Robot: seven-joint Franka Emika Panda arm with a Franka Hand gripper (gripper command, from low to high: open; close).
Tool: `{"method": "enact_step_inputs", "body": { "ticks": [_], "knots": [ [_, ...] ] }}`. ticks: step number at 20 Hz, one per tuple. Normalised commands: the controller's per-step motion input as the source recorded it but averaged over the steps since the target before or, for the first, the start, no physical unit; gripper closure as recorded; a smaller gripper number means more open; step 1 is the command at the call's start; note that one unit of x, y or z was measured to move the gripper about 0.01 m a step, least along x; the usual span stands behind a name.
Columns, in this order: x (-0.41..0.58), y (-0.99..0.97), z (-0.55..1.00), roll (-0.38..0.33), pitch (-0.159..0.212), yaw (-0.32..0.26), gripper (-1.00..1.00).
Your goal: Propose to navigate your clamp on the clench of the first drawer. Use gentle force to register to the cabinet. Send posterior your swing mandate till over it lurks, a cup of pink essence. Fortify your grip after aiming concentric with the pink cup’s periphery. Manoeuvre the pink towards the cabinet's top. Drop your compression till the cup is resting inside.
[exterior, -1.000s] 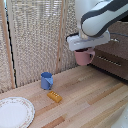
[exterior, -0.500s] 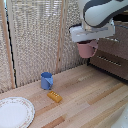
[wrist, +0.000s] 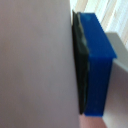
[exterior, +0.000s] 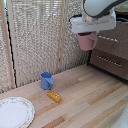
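Observation:
The pink cup point(exterior: 88, 41) hangs in the air under my clamp point(exterior: 89, 33), held by its rim, well above the wooden table. The clamp's fingers are hidden behind the cup and the white hand. In the wrist view a dark blue fingertip point(wrist: 97, 65) presses flat against the pink cup's wall point(wrist: 35, 60), which fills most of the picture. The dark brown cabinet point(exterior: 112, 50) stands at the exterior view's right, just beyond the cup. Its drawer fronts show silver bar handles point(exterior: 108, 39); the cabinet's top is hidden behind the arm.
A blue mug point(exterior: 46, 80) stands on the wooden table point(exterior: 85, 100), with a small orange block point(exterior: 55, 96) in front of it. A white patterned plate point(exterior: 14, 111) lies at the exterior view's lower left. A reed screen point(exterior: 35, 40) backs the table.
The arm has lifted the pink cup higher and carried it a little toward the exterior view's right, nearer the cabinet. The blue mug, block and plate have not moved.

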Motion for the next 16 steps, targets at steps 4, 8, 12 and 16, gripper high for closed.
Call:
{"method": "enact_step_inputs", "body": {
  "ticks": [4,8,12,16],
  "knots": [
    [0.631,0.0,0.89,0.023,0.077,-0.088,1.0],
    [0.616,0.0,0.91,0.013,0.074,-0.095,1.0],
    [0.549,-0.03,0.94,0.0,0.067,-0.13,1.0],
    [0.481,-0.08,0.94,0.0,0.066,-0.16,1.0]
  ]
}}
